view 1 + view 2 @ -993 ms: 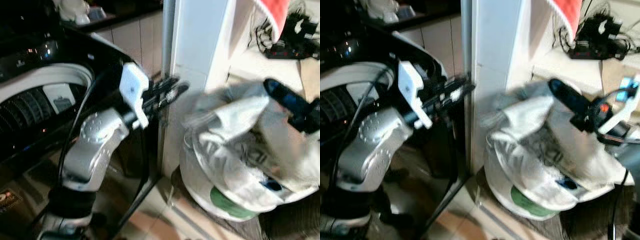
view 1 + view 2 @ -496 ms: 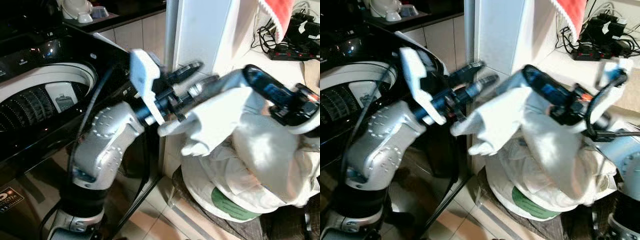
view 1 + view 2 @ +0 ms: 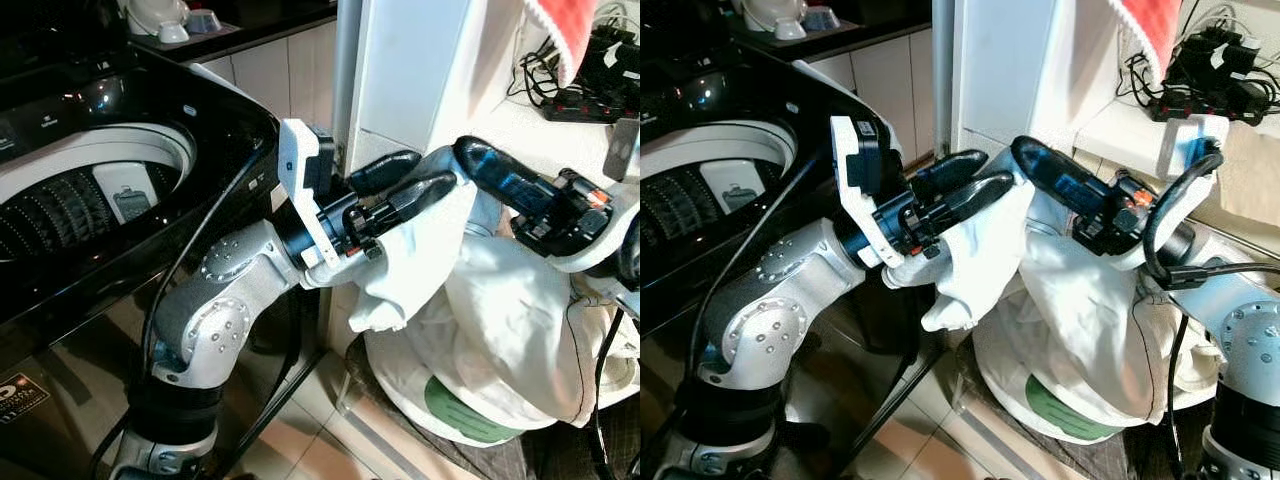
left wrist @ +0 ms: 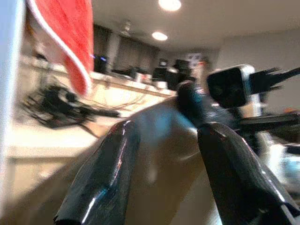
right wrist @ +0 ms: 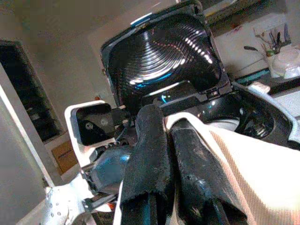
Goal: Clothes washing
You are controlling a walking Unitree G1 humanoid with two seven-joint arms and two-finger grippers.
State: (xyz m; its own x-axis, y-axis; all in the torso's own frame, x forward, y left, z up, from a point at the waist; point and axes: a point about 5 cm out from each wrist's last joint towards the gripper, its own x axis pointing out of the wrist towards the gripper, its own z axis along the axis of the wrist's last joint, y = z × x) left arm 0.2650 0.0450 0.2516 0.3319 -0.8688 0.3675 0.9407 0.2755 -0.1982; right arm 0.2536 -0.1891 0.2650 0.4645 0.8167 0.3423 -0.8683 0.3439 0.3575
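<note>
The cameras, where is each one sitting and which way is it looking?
Left eye view: on the head, looking down at the washing machine, both arms, and white cloth.
Right eye view: beside it; same scene, with the laundry basket.
Left wrist view: along the left pincer, facing the right pincer.
Right wrist view: along its fingers, facing the washer lid.
Both wrist views share the cloth.

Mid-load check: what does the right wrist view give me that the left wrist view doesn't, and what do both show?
Right wrist alone: the black washing machine's raised ribbed lid and the right gripper, jaws shut on the white cloth garment. Left wrist alone: the hanging red cloth, tangled black cables and the left gripper, jaws open. Both: the other arm's gripper.
</note>
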